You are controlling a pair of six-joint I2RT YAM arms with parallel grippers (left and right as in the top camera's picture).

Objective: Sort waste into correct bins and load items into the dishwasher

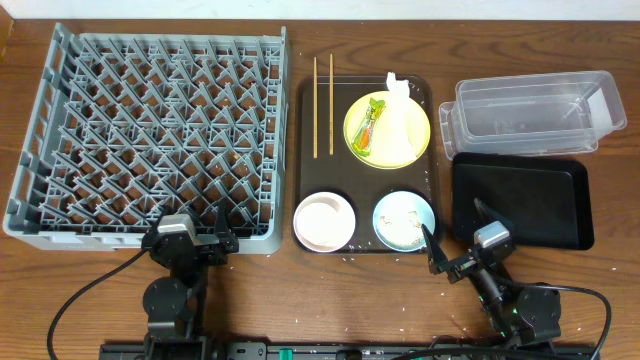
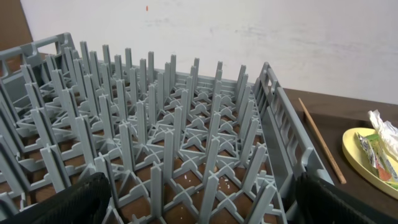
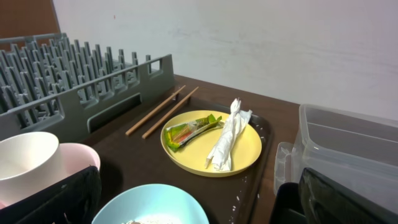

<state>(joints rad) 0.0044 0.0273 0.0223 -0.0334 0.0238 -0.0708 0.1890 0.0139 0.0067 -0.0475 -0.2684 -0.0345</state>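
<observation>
The grey dish rack [image 1: 150,130] fills the left of the table and the left wrist view [image 2: 186,124]. A dark brown tray [image 1: 312,170] holds two chopsticks [image 1: 322,105], a yellow plate [image 1: 355,140], a white bowl [image 1: 324,220] and a light blue bowl [image 1: 404,220] with rice-like crumbs. On the plate lie a white napkin [image 1: 400,115] and a green-yellow wrapper [image 1: 372,125], which also show in the right wrist view as the napkin [image 3: 227,140] and the wrapper [image 3: 189,130]. My left gripper [image 1: 190,243] is open and empty at the rack's front edge. My right gripper [image 1: 455,232] is open and empty beside the blue bowl [image 3: 155,205].
A clear plastic tub [image 1: 535,115] stands at the back right, with a shallow black tray [image 1: 520,205] in front of it. Small white crumbs are scattered on the table near the front edge. A white wall rises behind the table.
</observation>
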